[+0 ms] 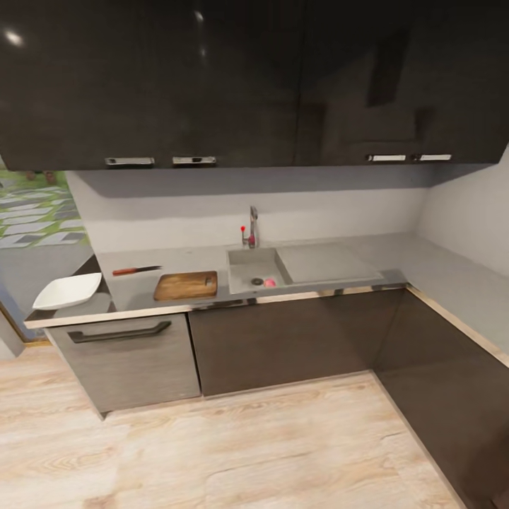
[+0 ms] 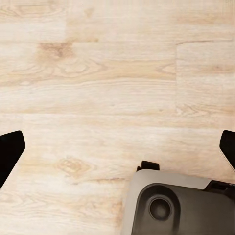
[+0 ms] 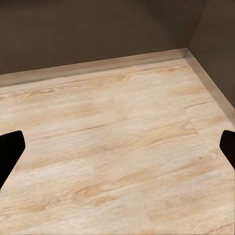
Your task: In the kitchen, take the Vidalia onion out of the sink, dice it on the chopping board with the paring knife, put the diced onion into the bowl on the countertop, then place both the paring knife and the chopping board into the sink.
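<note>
Lying in the sink [image 1: 244, 272] beside the drain: the onion [image 1: 269, 282]. Sitting just left of the sink near the counter's [image 1: 367, 247] front edge: the board [image 1: 186, 285]. Lying behind it, toward the wall: the knife [image 1: 136, 270]. Resting at the counter's left end: the bowl [image 1: 68, 290]. Hanging spread wide over the floor [image 2: 117, 73], pinching nothing: left gripper [image 2: 117, 149] and right gripper [image 3: 117, 149].

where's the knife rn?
Head view: the knife lies flat on the countertop, left of the sink, just behind the chopping board and right of the bowl.
</note>
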